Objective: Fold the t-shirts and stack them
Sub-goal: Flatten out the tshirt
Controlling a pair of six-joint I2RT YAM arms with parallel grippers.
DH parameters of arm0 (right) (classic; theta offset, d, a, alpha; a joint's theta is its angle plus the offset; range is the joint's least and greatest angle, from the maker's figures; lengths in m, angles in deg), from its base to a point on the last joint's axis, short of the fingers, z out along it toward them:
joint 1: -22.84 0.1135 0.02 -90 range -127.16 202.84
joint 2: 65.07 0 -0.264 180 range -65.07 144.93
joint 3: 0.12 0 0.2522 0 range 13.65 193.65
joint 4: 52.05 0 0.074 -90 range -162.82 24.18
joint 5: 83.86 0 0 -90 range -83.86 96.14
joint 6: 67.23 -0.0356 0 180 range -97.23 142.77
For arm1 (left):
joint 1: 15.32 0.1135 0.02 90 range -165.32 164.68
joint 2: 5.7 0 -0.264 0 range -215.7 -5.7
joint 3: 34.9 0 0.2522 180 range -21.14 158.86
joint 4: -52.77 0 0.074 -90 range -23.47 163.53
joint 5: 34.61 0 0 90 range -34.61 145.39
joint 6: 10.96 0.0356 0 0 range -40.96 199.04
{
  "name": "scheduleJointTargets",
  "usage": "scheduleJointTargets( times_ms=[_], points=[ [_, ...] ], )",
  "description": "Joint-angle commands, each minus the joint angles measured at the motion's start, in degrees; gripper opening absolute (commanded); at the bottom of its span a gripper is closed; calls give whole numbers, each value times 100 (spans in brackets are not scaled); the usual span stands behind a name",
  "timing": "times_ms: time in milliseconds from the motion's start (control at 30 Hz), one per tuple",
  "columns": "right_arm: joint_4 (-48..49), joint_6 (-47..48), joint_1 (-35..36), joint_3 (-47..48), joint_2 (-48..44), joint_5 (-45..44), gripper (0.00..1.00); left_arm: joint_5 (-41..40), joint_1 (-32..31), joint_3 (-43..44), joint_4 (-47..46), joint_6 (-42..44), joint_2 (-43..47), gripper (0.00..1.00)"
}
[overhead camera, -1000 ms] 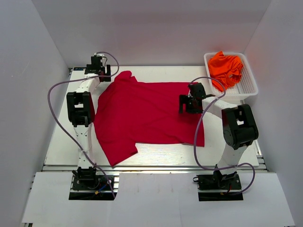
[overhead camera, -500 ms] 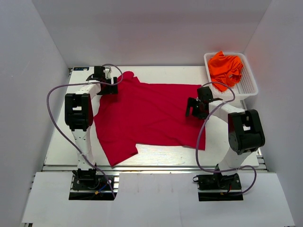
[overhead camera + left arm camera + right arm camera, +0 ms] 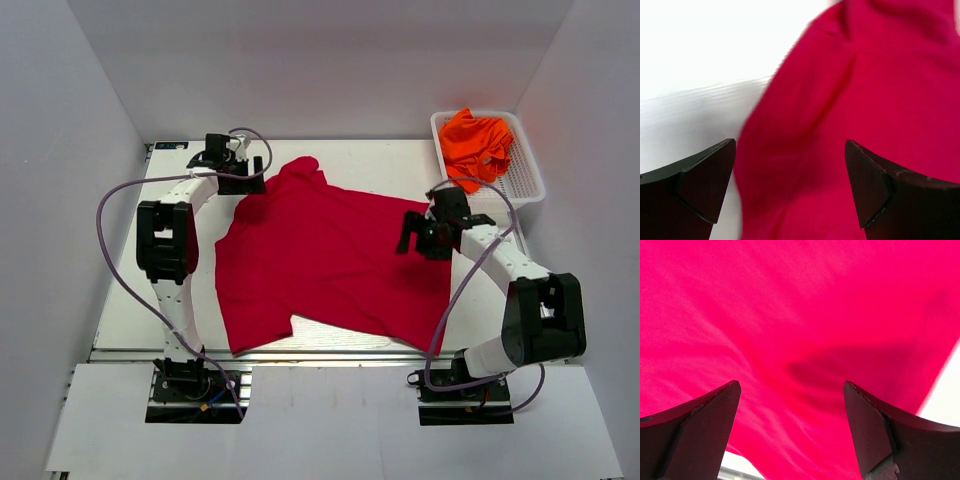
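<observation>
Top view: a crimson t-shirt lies spread, unfolded and slightly skewed, on the white worktop. Crumpled orange t-shirts wait in a mesh basket at the far right. Nothing is folded or stacked yet.

Left wrist view: the left fingers are wide apart and empty over the shirt's soft edge.

Right wrist view: the right fingers are apart over rippled matte cloth, held above it.

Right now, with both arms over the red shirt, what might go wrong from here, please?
The red t-shirt lies skewed and rippled, so a fold begun now could come out crooked.
The open right gripper hangs over a raised wrinkle; closing there may pinch a bunch rather than the hem.
Its near right corner sits close to the table's front edge and might slide off if dragged.
</observation>
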Motion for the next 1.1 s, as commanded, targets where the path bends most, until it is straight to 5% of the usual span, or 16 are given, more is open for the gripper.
scheduleJointTargets(
  times_ms=[0, 200, 300, 500, 700, 1067],
  points=[
    [818, 358, 95, 671, 29, 663, 89, 458, -194, -474, -205, -36, 898, 100],
    [1206, 596, 604, 2489, 1460, 803, 89, 459, -256, -2251, -1137, -580, 1945, 100],
    [900, 701, 956, 4009, 2984, 953, 87, 318, -256, -2884, -1200, -782, 2270, 100],
    [863, 622, 1307, 7528, 5140, 471, 61, 643, -256, -3781, -1561, -959, 2465, 100],
    [2575, 868, 1641, 7730, 6164, -110, 59, 591, -256, -4072, -1429, -1012, 2412, 100],
    [2726, 684, 1897, 8169, 6876, -1296, 49, 477, -256, -4581, -1183, -1012, 2694, 100]
  ],
)
